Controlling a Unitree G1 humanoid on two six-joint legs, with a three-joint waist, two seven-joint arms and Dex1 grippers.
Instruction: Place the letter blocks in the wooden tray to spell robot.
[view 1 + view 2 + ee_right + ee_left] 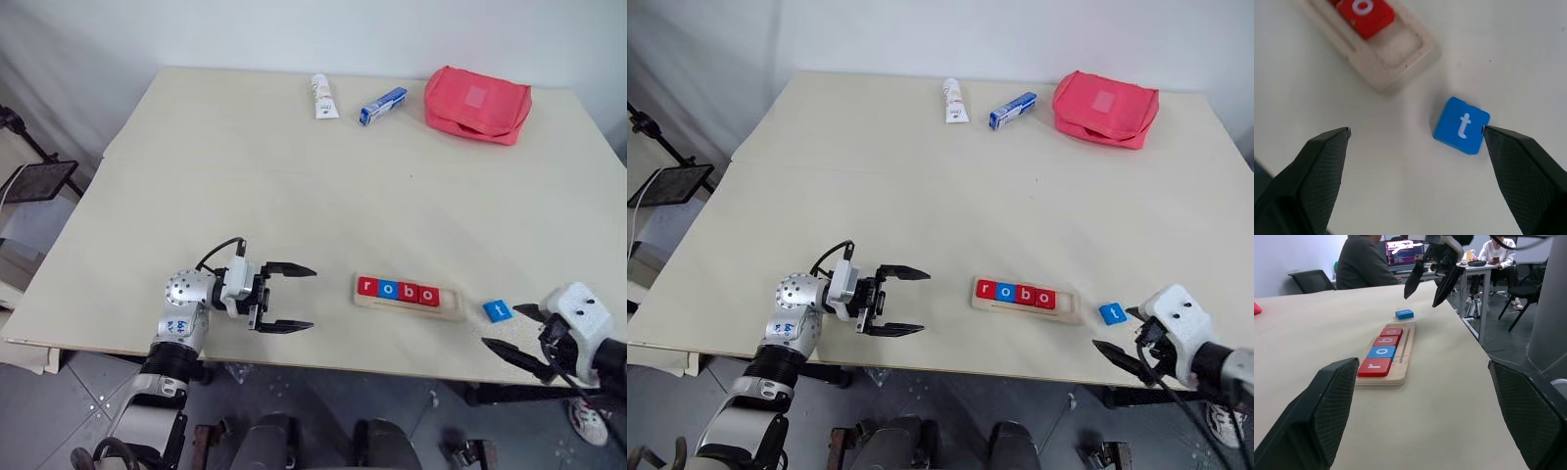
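We hold our left gripper (290,297) spread, pointing at the pale wooden tray (409,306), where four flat square tiles (398,291) spell "robo". Past its open end, a blue "t" tile (1461,125) lies between our right gripper (509,329)'s spread textured fingers, on the smooth cream table (294,176).

Both end effectors (284,297) (509,331) wide open

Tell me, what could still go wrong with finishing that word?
The blue t block lies on the table beside the wooden tray, turned askew, so the open right gripper might pinch it crooked or nudge it away. The only free slot is at the tray's end, next to the red o, which could get bumped.
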